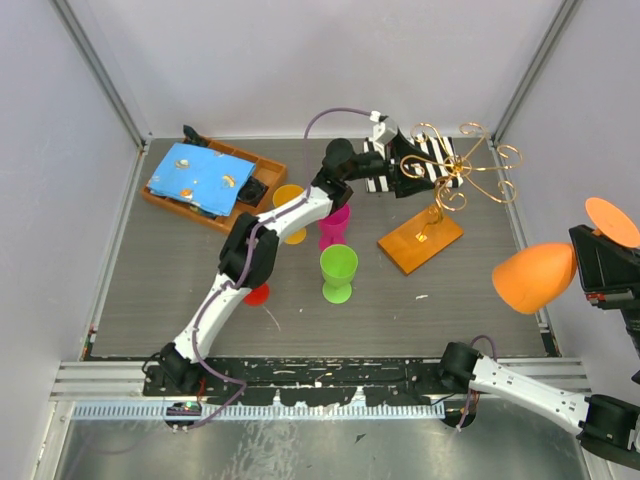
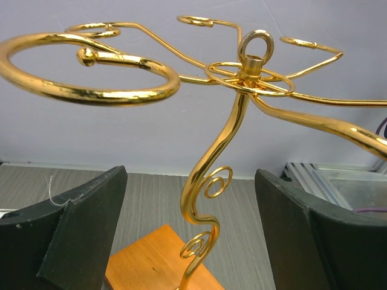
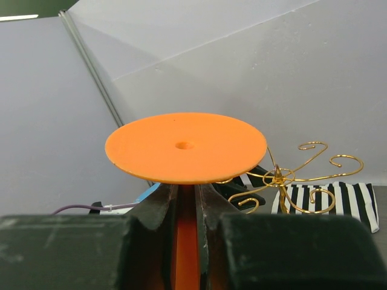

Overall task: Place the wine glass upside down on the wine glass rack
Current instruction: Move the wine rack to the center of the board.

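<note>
tray: wooden tray with a blue cloth draped over it, sitting in the far left corner of the table.
cups: a yellow cup, a pink cup and a green cup stand bunched mid-table. My left arm stretches right over the yellow and pink ones. There's also a red cup, partly hidden under that arm.
left pincer: spread wide and holding nothing. In my left wrist view one dark finger sits at each edge, with the rack's curly stem showing in the gap farther out. No contact with the wire that I can see.
wine glass rack: gold wire with scroll arms on an orange-brown wood base, toward the back right. No glass hangs on it.
striped cloth: black and white, lying behind the rack.
right pincer: clamped narrow around the orange stem, fingers tight on both sides.
wine glass: orange, up in the air in my right pincer, out past the table's right edge and well apart from the rack. In the top view the bowl points left toward the table. In my right wrist view its flat foot fills the middle.
</note>
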### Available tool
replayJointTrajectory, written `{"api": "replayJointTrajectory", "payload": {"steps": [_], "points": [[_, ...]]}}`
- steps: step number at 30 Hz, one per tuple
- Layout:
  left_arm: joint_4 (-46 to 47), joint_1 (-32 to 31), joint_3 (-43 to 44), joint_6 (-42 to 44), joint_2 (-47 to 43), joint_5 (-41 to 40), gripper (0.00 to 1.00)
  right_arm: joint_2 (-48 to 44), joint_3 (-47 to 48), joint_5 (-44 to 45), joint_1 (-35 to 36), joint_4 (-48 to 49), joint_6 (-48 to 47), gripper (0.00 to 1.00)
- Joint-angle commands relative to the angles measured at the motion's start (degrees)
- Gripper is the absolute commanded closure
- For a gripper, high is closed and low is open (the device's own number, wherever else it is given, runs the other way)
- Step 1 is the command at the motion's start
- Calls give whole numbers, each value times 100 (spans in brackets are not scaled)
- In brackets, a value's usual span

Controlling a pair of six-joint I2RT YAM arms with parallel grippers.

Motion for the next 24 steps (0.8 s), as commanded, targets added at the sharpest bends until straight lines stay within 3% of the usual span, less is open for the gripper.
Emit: {"api": "replayJointTrajectory", "payload": {"steps": [1,5,13,20,24], "points": [[376,-35,-82,-95,80,-128,7,62,47,6,12,51,73,99],[733,-17,-192,-388,71,-91,8,71,80,21,17,26,106,99],[1302,197,-1311,-384,-623,-139,8,92,47,34,19,41,114,99],[1542,449,-2080,-377,-1272,-154,6,126,30,9,18,96,96,99],[1400,450,-2077,-321,-1465,-173,6,128,33,-28,15,102,116,99]]}}
